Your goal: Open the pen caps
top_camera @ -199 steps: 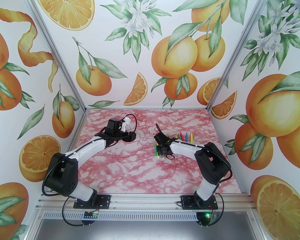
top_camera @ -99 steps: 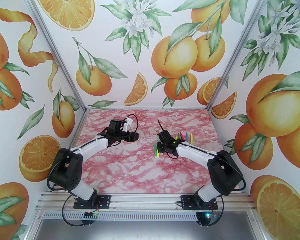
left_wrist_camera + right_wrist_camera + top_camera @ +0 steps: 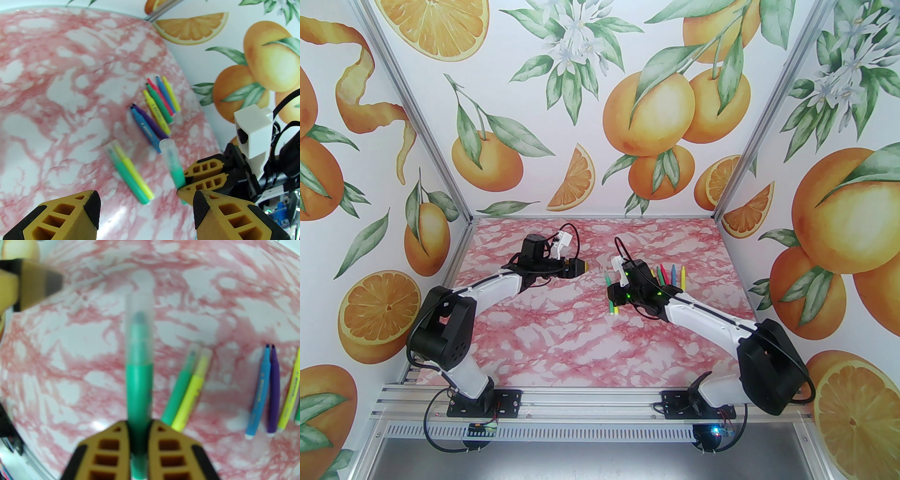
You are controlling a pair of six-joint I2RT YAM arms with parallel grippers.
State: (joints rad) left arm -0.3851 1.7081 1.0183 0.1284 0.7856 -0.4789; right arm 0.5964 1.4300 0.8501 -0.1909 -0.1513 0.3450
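Two capped pens [image 3: 134,172] lie on the table [image 3: 58,93]; right gripper [image 3: 139,424] clamped on a green pen [image 3: 138,380], cap [image 3: 140,317] on; left gripper [image 3: 145,193] hovers, jaws apart

We see a pink-marbled tabletop [image 3: 562,337]. Near its middle lies a green-and-yellow pair [image 3: 134,174], touching, caps [image 3: 195,352] on. Just beyond lie an uncapped blue pen [image 3: 146,129] and purple pen [image 3: 152,123], then a row [image 3: 159,103] of five more.
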